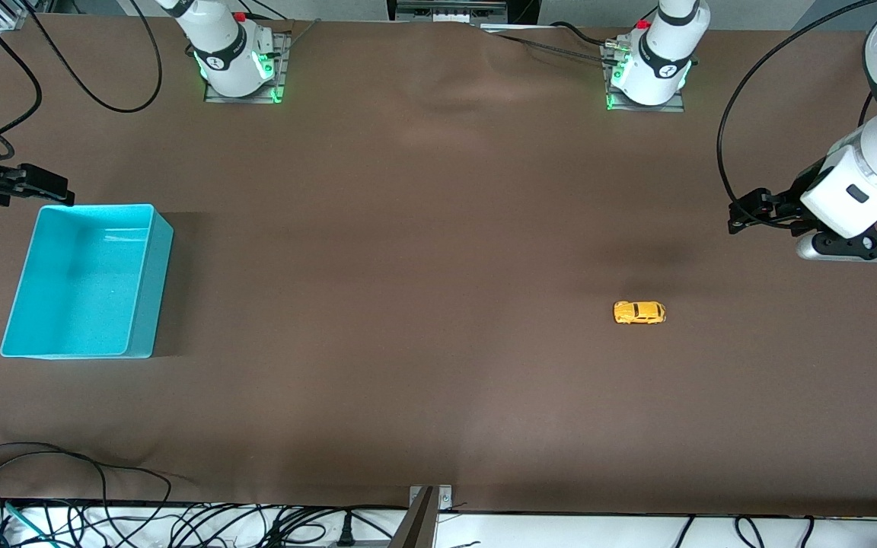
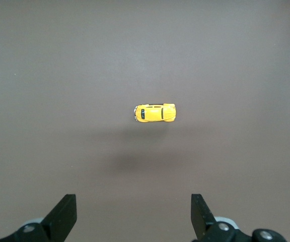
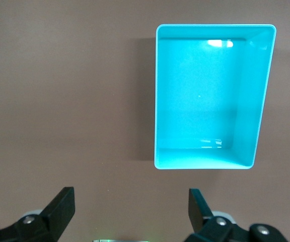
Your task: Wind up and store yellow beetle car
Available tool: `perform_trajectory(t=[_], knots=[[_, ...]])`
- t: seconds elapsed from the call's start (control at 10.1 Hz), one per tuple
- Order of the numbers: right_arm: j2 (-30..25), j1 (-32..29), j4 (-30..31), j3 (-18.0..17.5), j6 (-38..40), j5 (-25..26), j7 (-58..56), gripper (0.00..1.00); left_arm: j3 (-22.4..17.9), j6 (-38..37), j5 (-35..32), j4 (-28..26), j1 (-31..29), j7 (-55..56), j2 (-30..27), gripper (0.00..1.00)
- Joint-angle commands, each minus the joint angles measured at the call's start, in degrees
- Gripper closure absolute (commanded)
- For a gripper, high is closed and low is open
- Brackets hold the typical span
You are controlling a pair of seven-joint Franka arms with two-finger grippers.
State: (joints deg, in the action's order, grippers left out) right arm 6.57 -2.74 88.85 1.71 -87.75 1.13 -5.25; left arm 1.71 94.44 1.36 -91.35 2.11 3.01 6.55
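Car [image 1: 639,312] sits on open counter [image 1: 408,304]; lower left gripper [image 2: 134,214], jaws spread, squarely over it; right gripper [image 3: 131,212] waits released by bin [image 1: 141,281]

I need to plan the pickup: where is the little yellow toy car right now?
The small yellow beetle car sits alone on the brown table toward the left arm's end, with nothing touching it.

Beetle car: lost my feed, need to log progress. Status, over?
Left gripper open, above table near yellow beetle car. Right gripper open, beside teal bin. Car upright on table, untouched. Nothing between car and bin.
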Motion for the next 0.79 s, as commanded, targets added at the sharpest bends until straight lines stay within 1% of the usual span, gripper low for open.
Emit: perform_trajectory(t=[0.0,0.4,0.49,0.69], knots=[[0.46,-0.16,-1.05,-0.04,0.57,0.63,-0.46,0.0,0.05,-0.48,-0.92,1.53,0.09,-0.03,0.66,0.0],[1.51,-0.16,-1.05,-0.04,0.56,0.72,-0.37,0.0,0.05,-0.48,-0.92,1.62,0.09,-0.29,0.66,0.0],[2.12,-0.07,-1.14,-0.04,0.47,0.72,0.23,0.0,0.05,-0.48,-0.92,1.62,0.09,-2.46,0.75,0.0],[2.57,0.02,-1.92,-0.21,0.39,0.98,-0.46,0.0,-0.04,-0.4,-0.83,1.7,0.0,-11.67,1.8,0.0]])
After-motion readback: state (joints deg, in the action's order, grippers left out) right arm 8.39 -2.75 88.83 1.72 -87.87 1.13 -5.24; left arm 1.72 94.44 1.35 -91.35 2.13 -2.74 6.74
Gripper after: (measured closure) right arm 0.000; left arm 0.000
